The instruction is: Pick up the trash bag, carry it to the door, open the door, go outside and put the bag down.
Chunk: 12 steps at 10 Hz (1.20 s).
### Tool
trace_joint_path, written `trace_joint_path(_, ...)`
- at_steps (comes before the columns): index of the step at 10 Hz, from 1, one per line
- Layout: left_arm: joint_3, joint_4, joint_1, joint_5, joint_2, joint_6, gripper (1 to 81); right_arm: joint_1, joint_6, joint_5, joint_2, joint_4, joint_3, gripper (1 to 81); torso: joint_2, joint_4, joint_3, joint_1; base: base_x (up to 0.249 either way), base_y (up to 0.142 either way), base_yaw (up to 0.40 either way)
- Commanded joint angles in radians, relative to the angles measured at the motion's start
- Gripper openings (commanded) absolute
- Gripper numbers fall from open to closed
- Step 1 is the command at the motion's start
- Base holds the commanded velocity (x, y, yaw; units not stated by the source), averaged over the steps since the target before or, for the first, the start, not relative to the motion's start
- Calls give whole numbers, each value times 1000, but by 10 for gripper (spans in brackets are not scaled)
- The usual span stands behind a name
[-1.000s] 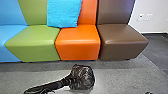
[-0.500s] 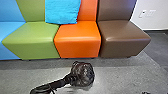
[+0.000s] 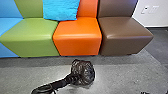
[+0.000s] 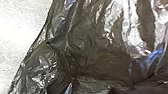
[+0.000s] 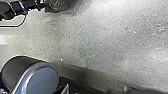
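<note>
- The black trash bag [image 3: 83,73] is out in front of the seats, nearest the orange seat [image 3: 78,37], at the end of the left arm [image 3: 56,85]; whether it touches the floor [image 3: 120,75] I cannot tell.
- It looks like thin, slick, crinkly film, soft all over, probably light for its bulk and easy to tear.
- Best hold: the gathered top, several folds together, not one stretched layer of its side.
- Left gripper [image 3: 72,78]: right against the bag, but I cannot tell whether its jaws are clamped on it.
- Right gripper [image 3: 145,92]: likely the dark piece at the near right; jaws apart or together, I cannot tell.
- The left wrist view gives creases and bluish glints; the head view gives the bag's round shape and the seats; the right wrist view adds a thin cable loop [image 5: 23,22] by the left arm.
</note>
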Motion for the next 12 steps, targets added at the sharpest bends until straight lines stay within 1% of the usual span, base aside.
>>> trace_joint_path(1, -7, -4, -92, 41, -3, 5, 811, 79, 1, -46, -48, 9, 46, 811, 0, 0, -92, 0, 0, 0, 0)
trace_joint_path(2, -2, -6, -91, 41, -9, 5, 811, 82, 1, -46, -48, 6, 50, 811, 0, 0, -96, 0, 0, 0, 0)
trace_joint_path(3, -2, -6, -92, 42, -10, 5, 811, 84, 1, -46, -46, 6, 52, 811, 0, 0, -9, 0, 0, 0, 0)
trace_joint_path(5, -1, -6, -91, 45, -10, 5, 811, 84, 1, -46, -46, 6, 52, 811, 0, 0, -44, 0, 0, 0, 0)
trace_joint_path(8, 2, -3, -92, 54, -18, 5, 811, 84, 0, -46, -48, 6, 52, 811, 0, 0, -51, 0, 0, 0, 0)
trace_joint_path(9, 11, 0, -92, 54, -24, 5, 10, 84, 0, -46, -48, 6, 52, 811, 0, 0, -51, 0, 0, 0, 0)
trace_joint_path(11, 25, -1, -94, 64, -33, 3, 10, 84, 0, -46, -44, 6, 50, 811, 0, 0, -51, 0, 0, 0, 0)
trace_joint_path(12, 36, 0, -91, 111, -44, 3, 10, 84, 0, -46, -43, 6, 50, 811, 0, 0, -51, 0, 0, 0, 0)
